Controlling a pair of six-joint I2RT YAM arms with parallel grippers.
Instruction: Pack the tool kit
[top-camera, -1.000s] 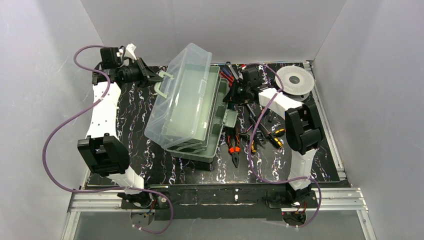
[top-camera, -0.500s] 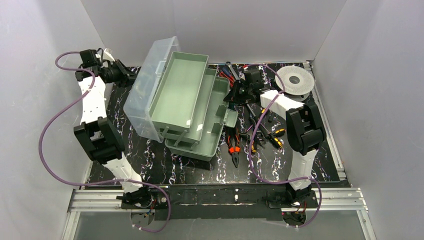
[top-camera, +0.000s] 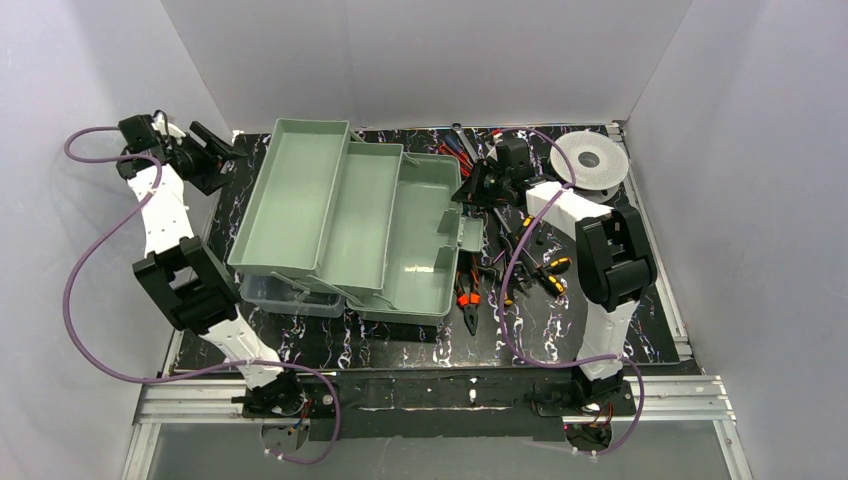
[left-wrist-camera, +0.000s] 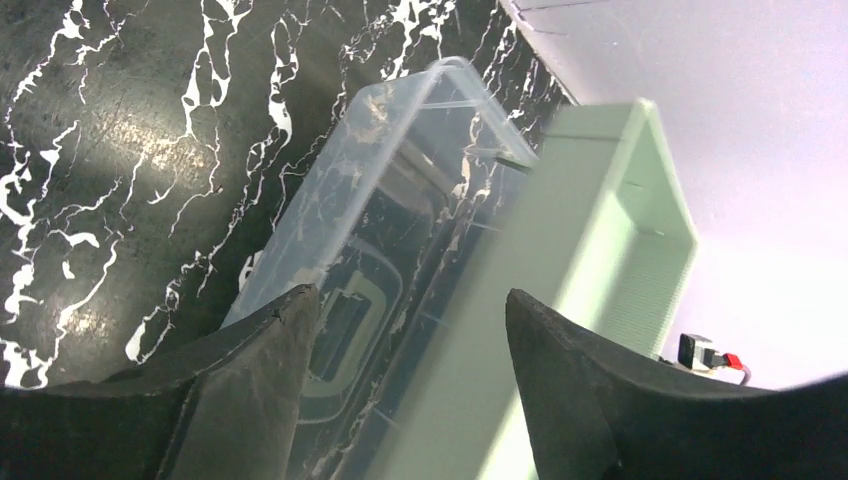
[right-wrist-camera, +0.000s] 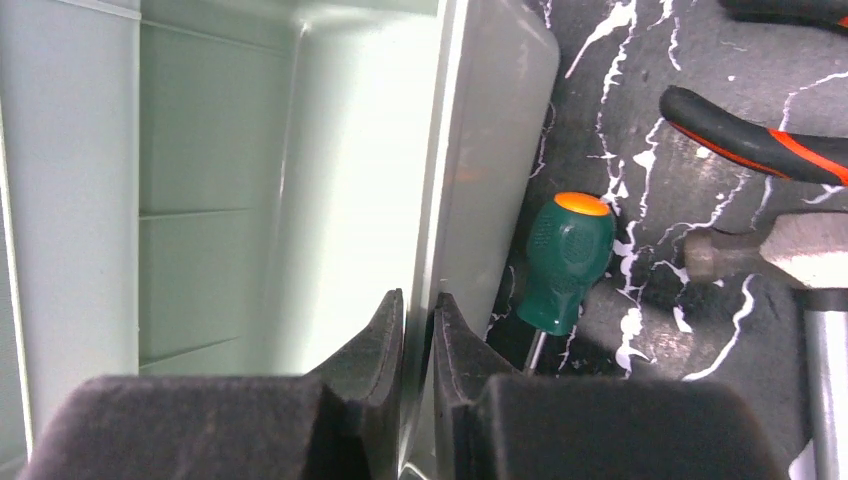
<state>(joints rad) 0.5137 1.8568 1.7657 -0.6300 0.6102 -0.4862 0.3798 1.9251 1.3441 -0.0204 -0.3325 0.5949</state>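
The tool kit (top-camera: 430, 240) stands wide open in the middle of the table, pale green, with its upper tray (top-camera: 295, 190) and middle tray (top-camera: 365, 215) stepped out to the left. Its clear lid (top-camera: 285, 297) lies flat under the trays at the near left. My left gripper (top-camera: 218, 148) hangs open at the far left, apart from the box. In the left wrist view the gripper (left-wrist-camera: 410, 310) has nothing between its fingers, with the lid (left-wrist-camera: 400, 200) and a green tray (left-wrist-camera: 610, 250) beyond. My right gripper (right-wrist-camera: 420, 300) is shut on the tool kit's right wall (right-wrist-camera: 440, 180).
Loose hand tools lie right of the box: orange-handled pliers (top-camera: 466, 292), a green screwdriver (right-wrist-camera: 565, 262) against the wall, black and orange pliers handles (right-wrist-camera: 760, 142). A white spool (top-camera: 590, 160) sits at the back right. White walls enclose the table.
The lid has swung over to the left and down flat, and the trays have fanned open. My left gripper has let go, opened and drawn back left. The right gripper has held still.
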